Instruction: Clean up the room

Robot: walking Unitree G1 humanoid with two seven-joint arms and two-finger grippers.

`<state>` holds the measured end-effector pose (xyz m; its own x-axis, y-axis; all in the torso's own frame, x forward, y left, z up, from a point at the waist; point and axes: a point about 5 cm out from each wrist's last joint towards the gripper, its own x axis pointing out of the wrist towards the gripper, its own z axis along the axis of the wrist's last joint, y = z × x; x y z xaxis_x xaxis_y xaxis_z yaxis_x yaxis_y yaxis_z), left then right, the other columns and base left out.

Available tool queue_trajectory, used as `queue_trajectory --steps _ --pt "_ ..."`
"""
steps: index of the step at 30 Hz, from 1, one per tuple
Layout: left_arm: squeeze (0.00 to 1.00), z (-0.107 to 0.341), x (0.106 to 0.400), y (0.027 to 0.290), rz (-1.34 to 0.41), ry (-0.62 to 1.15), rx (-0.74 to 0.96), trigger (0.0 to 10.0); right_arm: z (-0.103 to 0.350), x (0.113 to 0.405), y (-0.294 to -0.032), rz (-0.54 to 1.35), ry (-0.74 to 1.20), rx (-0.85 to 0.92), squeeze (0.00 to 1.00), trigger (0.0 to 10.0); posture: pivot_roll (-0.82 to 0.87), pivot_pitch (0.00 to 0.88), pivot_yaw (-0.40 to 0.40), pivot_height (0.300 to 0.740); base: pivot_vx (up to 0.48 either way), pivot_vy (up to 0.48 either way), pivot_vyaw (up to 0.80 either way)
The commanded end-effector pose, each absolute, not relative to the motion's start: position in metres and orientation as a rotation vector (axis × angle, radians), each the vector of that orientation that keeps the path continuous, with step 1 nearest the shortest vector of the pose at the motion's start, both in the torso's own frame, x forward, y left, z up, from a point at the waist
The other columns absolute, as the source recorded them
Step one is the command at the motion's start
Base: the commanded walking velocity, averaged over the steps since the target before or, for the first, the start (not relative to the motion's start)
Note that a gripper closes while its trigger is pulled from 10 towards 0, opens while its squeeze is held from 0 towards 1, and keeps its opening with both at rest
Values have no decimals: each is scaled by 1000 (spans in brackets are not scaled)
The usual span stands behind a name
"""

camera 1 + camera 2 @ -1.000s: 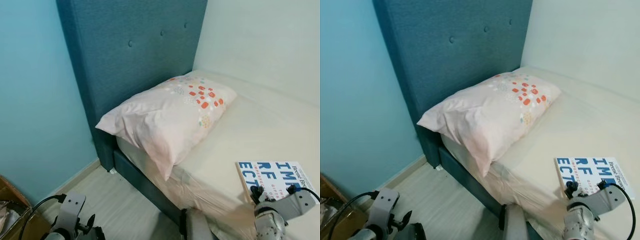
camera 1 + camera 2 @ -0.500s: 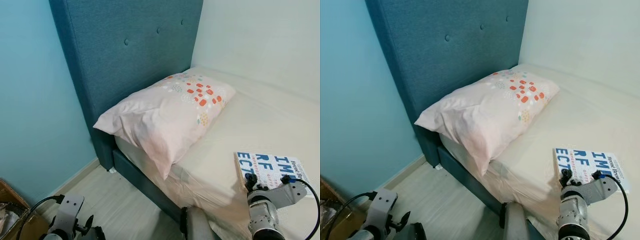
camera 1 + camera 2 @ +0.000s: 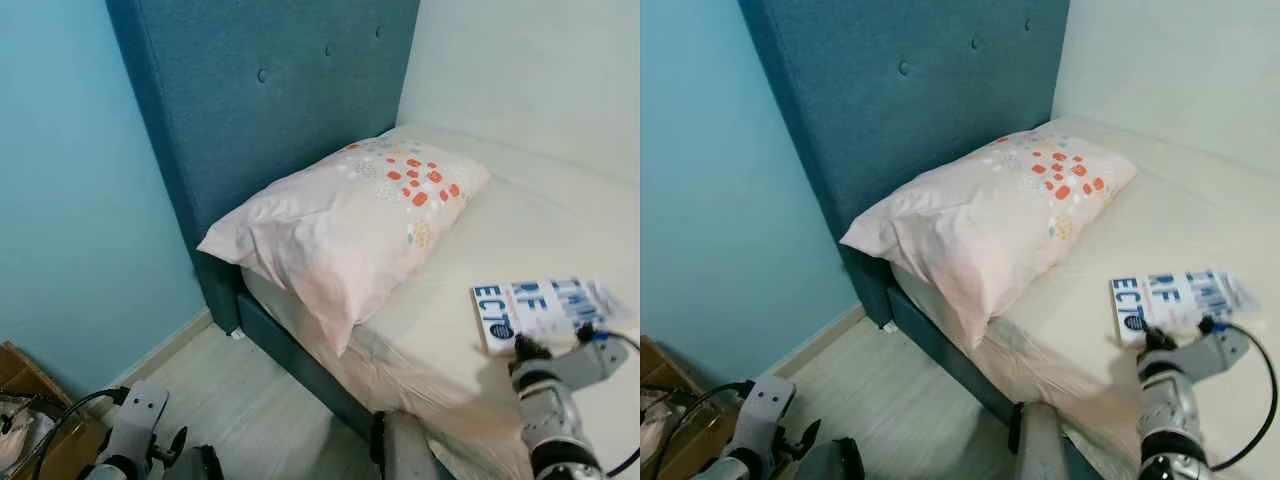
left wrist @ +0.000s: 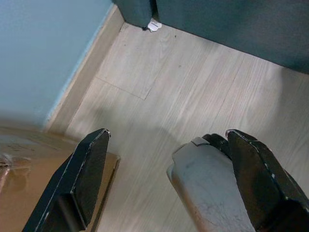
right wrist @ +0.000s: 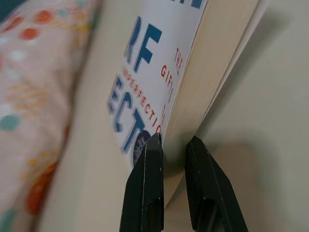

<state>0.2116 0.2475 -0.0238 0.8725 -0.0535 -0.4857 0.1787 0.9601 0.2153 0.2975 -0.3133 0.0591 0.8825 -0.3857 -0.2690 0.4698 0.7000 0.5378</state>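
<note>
Pinching the near corner of the book (image 5: pixel 159 82), the right gripper (image 5: pixel 171 145) has its two fingers nearly together on cover and pages. A thin, light paperback will likely sag and slip held there; the spine looks safer. It lies near the bed's (image 3: pixel 520 240) front edge, below the pillow (image 3: pixel 350 220); the left gripper (image 4: pixel 166 145) hangs spread over the floor (image 4: pixel 193 72).

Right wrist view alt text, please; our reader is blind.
The right gripper pinches the edge of a white book with blue lettering, on a cream bed sheet. A patterned pillow blurs beside it.
</note>
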Motion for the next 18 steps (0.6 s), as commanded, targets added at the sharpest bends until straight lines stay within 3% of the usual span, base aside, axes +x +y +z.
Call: queue_trajectory --steps 1,2,6,14,15,17,18 --pt "0 -29 208 244 -134 520 260 10000 62 301 -310 -418 160 609 0 0 26 116 -30 424 0 0 0" --pt "0 -29 209 242 -132 521 255 10000 78 310 -314 -297 181 543 0 0 21 113 -32 424 0 0 0" --pt "0 -30 210 241 -128 522 248 10000 101 317 -323 -121 242 377 0 0 13 106 -38 424 0 0 0" --pt "0 -33 211 235 -129 525 237 10000 141 311 -351 210 476 -9 0 0 -1 101 -44 424 0 0 0" --pt "0 -34 211 233 -129 526 232 10000 153 301 -363 383 673 -270 0 0 -1 99 -50 424 0 0 0" --pt "0 -34 211 233 -129 526 232 10000 153 301 -363 383 673 -270 0 0 -1 99 -50 424 0 0 0" --pt "0 -34 211 232 -129 527 231 10000 155 296 -368 429 753 -354 0 0 -1 99 -50 424 0 0 0"
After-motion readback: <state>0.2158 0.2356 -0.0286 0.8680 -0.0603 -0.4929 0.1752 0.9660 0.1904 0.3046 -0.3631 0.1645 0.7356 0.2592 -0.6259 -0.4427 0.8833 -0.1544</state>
